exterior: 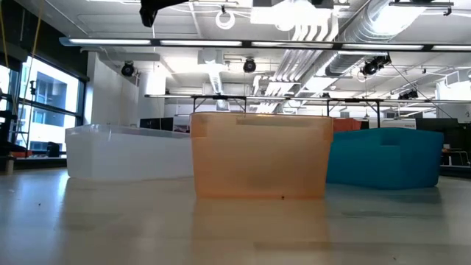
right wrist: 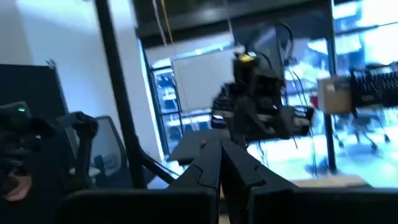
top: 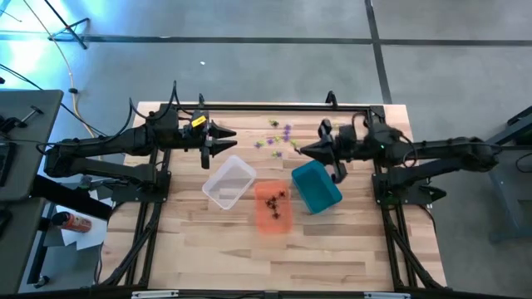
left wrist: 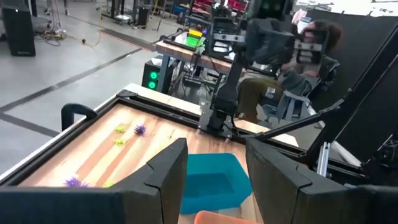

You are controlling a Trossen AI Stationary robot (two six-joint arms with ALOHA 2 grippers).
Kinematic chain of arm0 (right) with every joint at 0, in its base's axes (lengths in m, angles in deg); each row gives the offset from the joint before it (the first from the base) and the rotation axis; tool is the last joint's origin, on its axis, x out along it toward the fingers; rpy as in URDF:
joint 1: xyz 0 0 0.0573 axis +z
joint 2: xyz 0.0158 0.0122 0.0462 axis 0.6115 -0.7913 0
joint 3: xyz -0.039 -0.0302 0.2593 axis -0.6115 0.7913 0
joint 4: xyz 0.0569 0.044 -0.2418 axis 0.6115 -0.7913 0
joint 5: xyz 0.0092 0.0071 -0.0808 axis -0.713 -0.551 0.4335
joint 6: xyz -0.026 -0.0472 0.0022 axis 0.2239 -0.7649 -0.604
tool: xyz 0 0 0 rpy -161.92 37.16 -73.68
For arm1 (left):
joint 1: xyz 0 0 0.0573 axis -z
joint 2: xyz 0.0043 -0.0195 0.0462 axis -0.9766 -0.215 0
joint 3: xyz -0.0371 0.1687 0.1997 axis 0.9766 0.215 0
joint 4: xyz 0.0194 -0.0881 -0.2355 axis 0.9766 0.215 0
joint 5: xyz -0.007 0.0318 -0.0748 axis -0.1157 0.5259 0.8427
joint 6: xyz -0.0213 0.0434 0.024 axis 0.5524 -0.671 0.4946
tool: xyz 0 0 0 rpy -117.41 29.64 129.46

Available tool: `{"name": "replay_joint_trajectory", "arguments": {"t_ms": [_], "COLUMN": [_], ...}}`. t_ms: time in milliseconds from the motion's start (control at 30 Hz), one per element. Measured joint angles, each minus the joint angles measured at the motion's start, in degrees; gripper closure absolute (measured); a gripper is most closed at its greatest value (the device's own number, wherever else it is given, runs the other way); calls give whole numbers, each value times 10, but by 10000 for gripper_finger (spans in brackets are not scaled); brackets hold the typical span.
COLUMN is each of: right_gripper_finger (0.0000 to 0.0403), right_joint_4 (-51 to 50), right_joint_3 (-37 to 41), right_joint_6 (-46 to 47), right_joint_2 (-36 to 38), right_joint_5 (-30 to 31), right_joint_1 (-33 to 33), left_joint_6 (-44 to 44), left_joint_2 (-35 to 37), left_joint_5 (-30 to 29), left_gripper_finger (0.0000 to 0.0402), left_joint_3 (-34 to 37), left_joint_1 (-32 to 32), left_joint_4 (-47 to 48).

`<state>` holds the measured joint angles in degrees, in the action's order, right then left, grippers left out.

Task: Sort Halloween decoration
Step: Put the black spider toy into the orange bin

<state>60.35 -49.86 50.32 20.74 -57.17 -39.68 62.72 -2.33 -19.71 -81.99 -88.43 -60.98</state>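
From above, a pale wooden tabletop (top: pixel 208 249) carries three small bins in a row near its middle: a clear bin (top: pixel 229 183) on the left, an orange bin (top: pixel 273 206) in the centre and a teal bin (top: pixel 316 186) on the right. The orange bin holds a few dark spider-like trinkets (top: pixel 272 199). More of the Halloween decoration, purple and green trinkets (top: pixel 281 135), lies loose on the tabletop at the far edge, between the two arms. The left claw (top: pixel 224 138) hangs beyond the clear bin with its fingers spread and nothing between them. The right claw (top: pixel 306 150) hangs just beyond the teal bin, its fingers clenched to a point, gripping nothing that shows.

At tabletop height, the clear bin (exterior: pixel 125 153), orange bin (exterior: pixel 260 154) and teal bin (exterior: pixel 383 158) stand side by side, the orange one nearest. A dark bit of an arm shows at the top edge.

From the left wrist, two dark fingers (left wrist: pixel 163 180) stand apart, released, with the teal bin (left wrist: pixel 211 183) seen between them. Purple and green trinkets (left wrist: pixel 130 132) are scattered on the tabletop (left wrist: pixel 99 155) beside it. The right arm rises beyond, and a seated person (left wrist: pixel 298 68) shows behind the tabletop.

From the right wrist, the fingers (right wrist: pixel 205 171) meet, pressed together. The left arm faces it farther off.
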Motion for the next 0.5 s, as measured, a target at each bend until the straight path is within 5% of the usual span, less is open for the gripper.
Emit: {"name": "replay_joint_trajectory", "arguments": {"t_ms": [500], "right_gripper_finger": [403], "right_joint_4": [18], "right_joint_3": [7], "right_joint_6": [12], "right_joint_2": [-12], "right_joint_5": [27], "right_joint_1": [14], "left_joint_6": [0], "left_joint_2": [0], "left_joint_5": [-24], "left_gripper_finger": [250], "left_joint_3": [0], "left_joint_1": [0], "left_joint_4": [-1]}}
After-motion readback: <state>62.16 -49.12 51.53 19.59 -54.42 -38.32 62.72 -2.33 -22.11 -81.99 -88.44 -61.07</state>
